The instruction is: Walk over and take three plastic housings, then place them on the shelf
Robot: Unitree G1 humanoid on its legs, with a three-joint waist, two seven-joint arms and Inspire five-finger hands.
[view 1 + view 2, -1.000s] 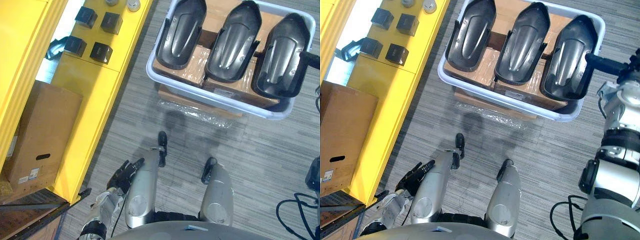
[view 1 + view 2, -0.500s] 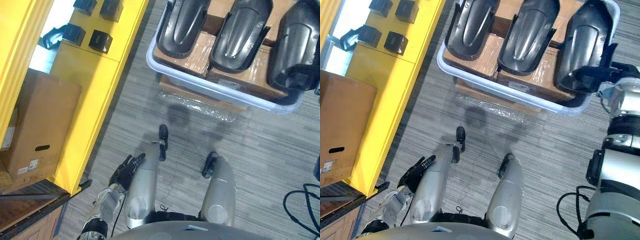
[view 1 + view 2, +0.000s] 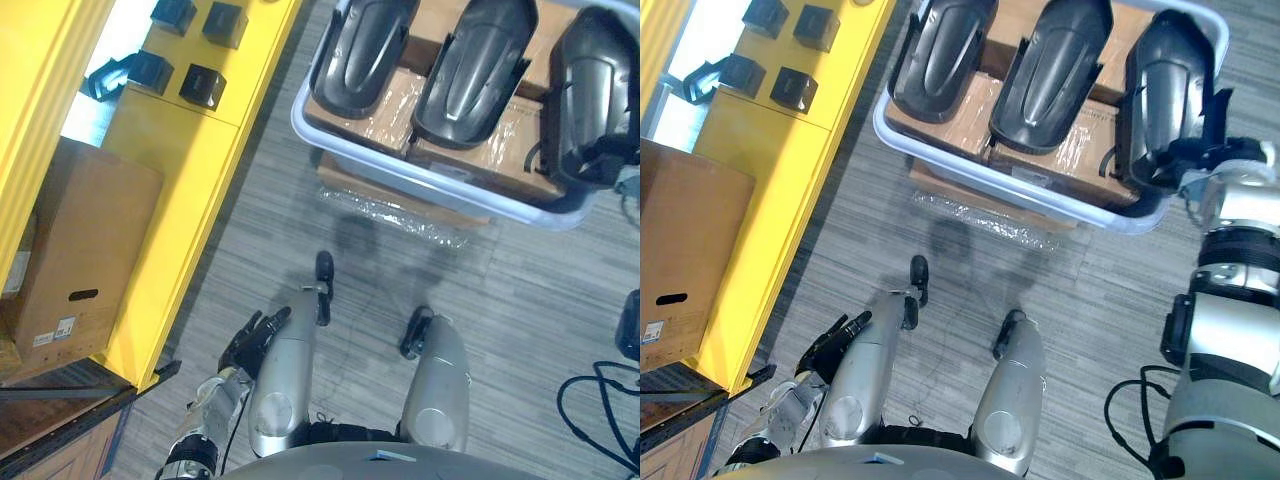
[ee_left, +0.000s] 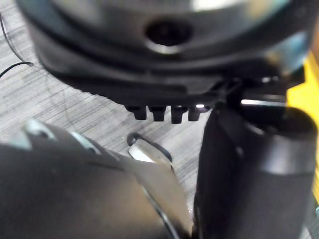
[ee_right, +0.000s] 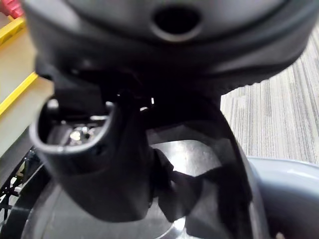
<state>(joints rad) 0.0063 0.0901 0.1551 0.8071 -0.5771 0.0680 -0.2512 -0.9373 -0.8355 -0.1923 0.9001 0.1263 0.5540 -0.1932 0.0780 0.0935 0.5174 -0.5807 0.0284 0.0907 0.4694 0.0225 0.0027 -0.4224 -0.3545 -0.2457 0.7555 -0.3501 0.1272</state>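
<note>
Grey carpet [image 3: 520, 300] is lying under everything I am looking down at through the head cameras. Along the robot's left side the yellow shelf [image 3: 190, 150] is running, with a cardboard box [image 3: 80, 250] on its lower level and some small black blocks [image 3: 205, 85] on its top. Ahead, a pale tub [image 3: 420, 175] is sitting on wrapped cartons [image 3: 370, 110], and the three plastic housings are resting in it side by side, hollow side up: the left housing [image 3: 365, 45], the middle housing [image 3: 475, 60] and the right housing [image 3: 590, 70]. The right hand [image 3: 1185, 160] is lying against the near end of the right housing; it has already hold of it, and the hand is partly hidden by the dark shell. The left hand [image 3: 250, 342] is hanging low at the robot's left side, relaxed and spread, and it is carrying nothing. I am judging that the first pick is in hand and no housing is on the shelf yet. For the next move I am needing a lift clear of the tub wall before turning to the shelf.
</note>
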